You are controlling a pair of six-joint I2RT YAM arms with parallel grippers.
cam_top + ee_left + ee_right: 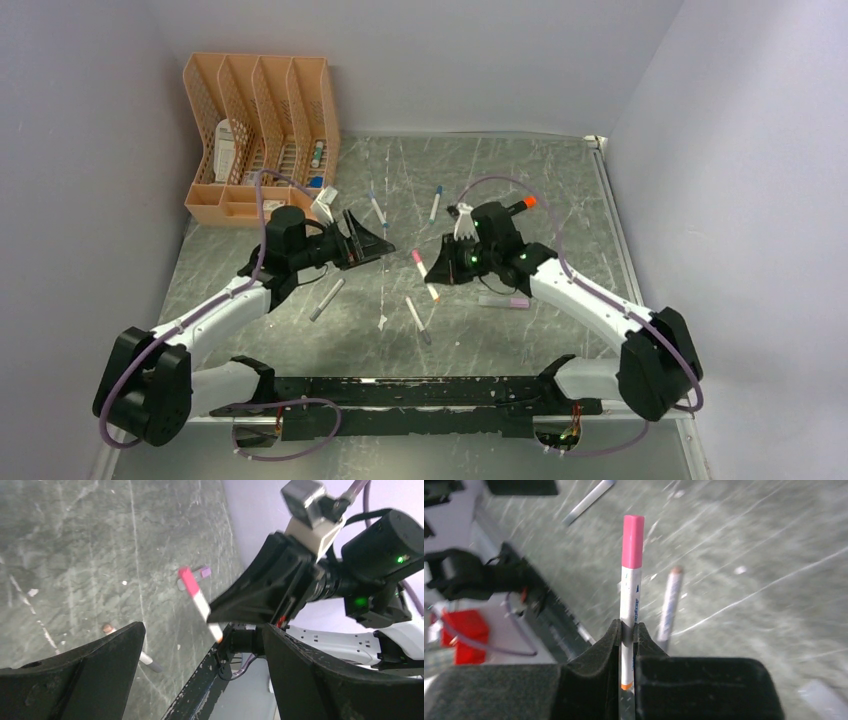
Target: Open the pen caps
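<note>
Right wrist view shows the pink cap (pixel 633 534) seated on the far end of a white pen (pixel 629 597), which points away from the camera; the right gripper (pixel 626 627) is clamped on the pen's barrel well below the cap, both fingers pressed against it, with a bit of orange at the pen's near end showing between them. From above, this pen hangs over the middle of the table (pixel 520 170), tilted, its capped end towards the left arm.

The left gripper (pixel 370 243) is just left of the cap and apart from it; its fingers are spread wide with nothing between them, and in its own wrist view the pink cap lies beyond the gap between them.

On the table under and around the held pen lie other pens: one with a purple cap (pixel 518 302) near the right arm's wrist; a grey pen (pixel 326 299) to the left, near the left arm; another thin pen (pixel 418 321) nearer, at the middle; two thin pens (pixel 377 208) with bluish ends farther back, side by side but apart. A black marker (pixel 512 208) with an orange tip lies behind the right gripper. An orange file organizer (pixel 262 130) stands at the far left corner, holding a few small items that are too small to tell.
</note>
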